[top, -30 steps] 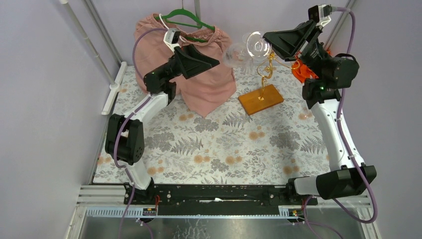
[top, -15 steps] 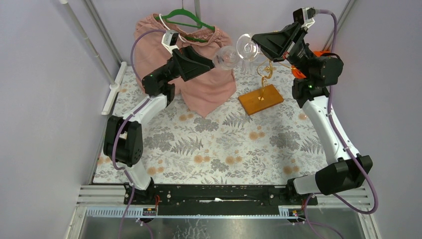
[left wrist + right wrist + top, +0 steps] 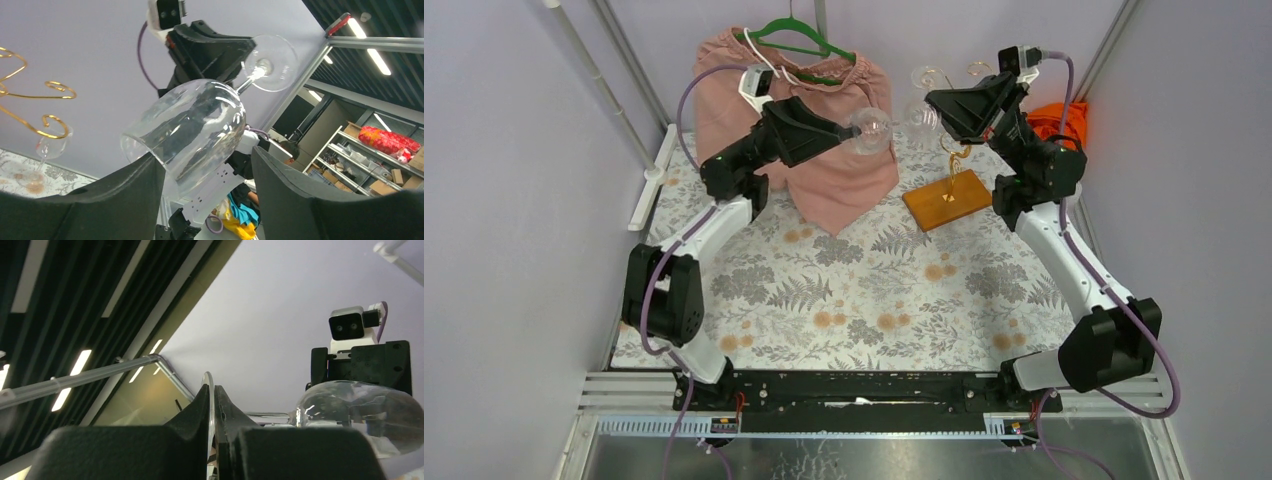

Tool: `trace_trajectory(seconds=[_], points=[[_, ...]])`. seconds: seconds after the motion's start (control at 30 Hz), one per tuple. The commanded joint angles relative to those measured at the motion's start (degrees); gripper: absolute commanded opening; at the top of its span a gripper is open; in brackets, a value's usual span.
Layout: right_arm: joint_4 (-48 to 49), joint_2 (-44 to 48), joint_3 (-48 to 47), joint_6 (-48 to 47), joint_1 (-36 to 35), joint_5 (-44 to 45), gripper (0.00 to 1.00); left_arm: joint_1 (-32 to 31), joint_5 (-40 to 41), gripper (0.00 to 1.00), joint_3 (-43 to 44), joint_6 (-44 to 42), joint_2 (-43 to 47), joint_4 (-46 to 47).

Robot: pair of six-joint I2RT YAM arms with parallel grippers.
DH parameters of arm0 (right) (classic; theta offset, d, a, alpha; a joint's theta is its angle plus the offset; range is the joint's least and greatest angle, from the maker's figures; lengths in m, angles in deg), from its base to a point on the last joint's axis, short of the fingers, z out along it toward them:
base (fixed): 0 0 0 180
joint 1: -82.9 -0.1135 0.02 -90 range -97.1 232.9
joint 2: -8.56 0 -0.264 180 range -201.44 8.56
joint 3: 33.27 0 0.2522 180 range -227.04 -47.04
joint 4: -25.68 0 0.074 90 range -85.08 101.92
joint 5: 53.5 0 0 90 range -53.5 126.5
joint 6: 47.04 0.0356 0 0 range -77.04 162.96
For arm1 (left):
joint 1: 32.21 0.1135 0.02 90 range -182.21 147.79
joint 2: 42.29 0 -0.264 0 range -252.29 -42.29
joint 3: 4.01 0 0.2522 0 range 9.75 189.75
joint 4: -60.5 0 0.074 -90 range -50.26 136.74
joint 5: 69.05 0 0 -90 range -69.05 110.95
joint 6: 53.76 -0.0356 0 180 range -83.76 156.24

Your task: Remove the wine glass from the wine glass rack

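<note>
Wine glass (image 3: 874, 131): aloft, just left of wine glass rack (image 3: 947, 198). Right gripper (image 3: 934, 105) pinched its foot; left gripper (image 3: 849, 130) spread round the bowl. Your best move was closing left gently before freeing right.

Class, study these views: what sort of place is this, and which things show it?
Probably a robotics lab test cell: left arm and right arm bolted to a metal rail, a floral tablecloth boxed in by plain lilac panels, and storage shelves under strip lights beyond.

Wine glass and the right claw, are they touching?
Touching. The right wrist view shows the wine glass with its thin foot pinched edge-on in the right claw, with no gap on either side.
</note>
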Motion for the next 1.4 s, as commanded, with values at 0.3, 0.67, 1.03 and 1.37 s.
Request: trace_trajectory(seconds=[0.3, 0.67, 1.03, 1.37], points=[[24.42, -1.79, 10.42, 8.0, -2.13, 6.36, 0.0, -0.39, 3.82, 0.56, -4.09, -1.45, 14.87, 4.92], [23.55, -6.49, 7.84, 5.7, -9.95, 5.51, 0.0, -0.51, 3.38, 0.44, -4.04, -2.12, 14.79, 2.32], [22.18, -5.47, 8.3, 3.78, -10.16, 4.67, 0.06, -0.49, 4.51, 0.0, -5.35, -18.36, 24.08, -21.52], [11.78, 2.02, 10.75, -5.22, -10.17, 3.74, 0.89, -0.32, 16.51, 0.0, -0.93, -41.92, 38.43, -57.74]])
